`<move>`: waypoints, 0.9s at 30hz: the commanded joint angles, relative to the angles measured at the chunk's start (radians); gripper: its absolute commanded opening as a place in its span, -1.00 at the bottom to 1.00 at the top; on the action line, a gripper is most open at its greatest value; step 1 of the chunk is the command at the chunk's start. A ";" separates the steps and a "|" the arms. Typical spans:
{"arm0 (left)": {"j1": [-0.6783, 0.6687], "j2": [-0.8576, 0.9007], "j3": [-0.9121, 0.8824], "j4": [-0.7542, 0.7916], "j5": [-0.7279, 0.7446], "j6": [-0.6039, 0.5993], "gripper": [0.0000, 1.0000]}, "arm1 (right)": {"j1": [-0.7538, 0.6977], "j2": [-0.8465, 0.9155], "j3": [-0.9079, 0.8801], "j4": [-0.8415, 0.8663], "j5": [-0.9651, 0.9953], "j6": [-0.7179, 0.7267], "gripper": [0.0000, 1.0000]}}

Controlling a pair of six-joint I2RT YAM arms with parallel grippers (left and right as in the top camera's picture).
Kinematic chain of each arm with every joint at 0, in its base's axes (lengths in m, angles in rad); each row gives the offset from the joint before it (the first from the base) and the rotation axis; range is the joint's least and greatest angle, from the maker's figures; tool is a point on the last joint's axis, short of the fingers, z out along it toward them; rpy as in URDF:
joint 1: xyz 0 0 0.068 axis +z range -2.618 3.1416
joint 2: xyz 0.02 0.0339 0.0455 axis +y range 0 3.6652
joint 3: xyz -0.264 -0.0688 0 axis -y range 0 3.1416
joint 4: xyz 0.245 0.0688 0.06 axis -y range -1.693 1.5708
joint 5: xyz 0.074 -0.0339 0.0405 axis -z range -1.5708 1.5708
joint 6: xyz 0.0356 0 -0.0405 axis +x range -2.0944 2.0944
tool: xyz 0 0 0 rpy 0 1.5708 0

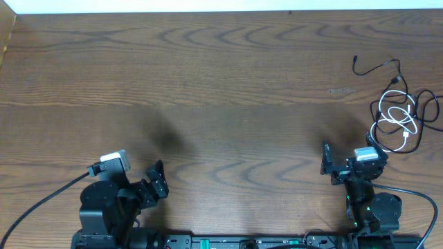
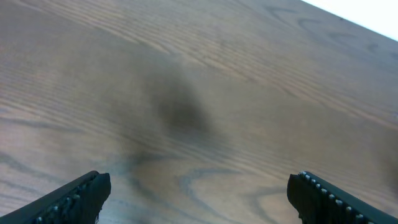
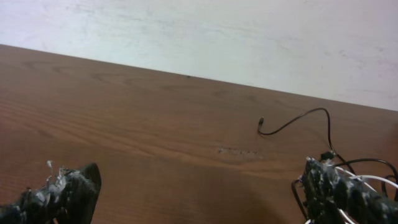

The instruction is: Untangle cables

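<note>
The white cable point(image 1: 402, 119) and the black cable point(image 1: 379, 68) lie tangled in small loops at the table's far right. The black cable's free end runs up and to the left. My right gripper point(image 1: 349, 147) is open and empty just left of the tangle. In the right wrist view its gripper point(image 3: 199, 186) is open; the black cable point(image 3: 298, 118) curves ahead and white loops point(image 3: 375, 181) show behind the right finger. My left gripper point(image 1: 160, 180) is open and empty at the front left, far from the cables. The left wrist view shows the open jaws point(image 2: 199, 193) over bare wood.
The wooden table point(image 1: 208, 83) fills the overhead view. A white wall edge point(image 3: 217, 37) lies beyond the table's far side. Thick black robot wires point(image 1: 41, 197) trail from the arm bases at the front.
</note>
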 commanded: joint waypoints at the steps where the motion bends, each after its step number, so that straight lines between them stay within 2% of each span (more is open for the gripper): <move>1: 0.030 -0.081 -0.094 0.038 0.002 0.018 0.91 | 0.006 -0.002 -0.001 -0.005 0.000 -0.006 0.99; 8: 0.085 -0.331 -0.465 0.397 0.007 0.017 0.92 | 0.006 -0.002 -0.001 -0.005 0.000 -0.006 0.99; 13: 0.091 -0.340 -0.594 0.665 0.011 0.025 0.91 | 0.006 -0.002 -0.001 -0.005 0.000 -0.006 0.99; 19: 0.091 -0.340 -0.720 0.992 0.034 0.145 0.91 | 0.006 -0.002 -0.001 -0.005 0.000 -0.006 0.99; 22: 0.091 -0.340 -0.718 0.959 0.040 0.227 0.92 | 0.006 -0.002 -0.001 -0.005 0.000 -0.006 0.99; 27: 0.091 -0.340 -0.718 0.885 0.036 0.242 0.91 | 0.006 -0.002 -0.001 -0.005 0.000 -0.006 0.99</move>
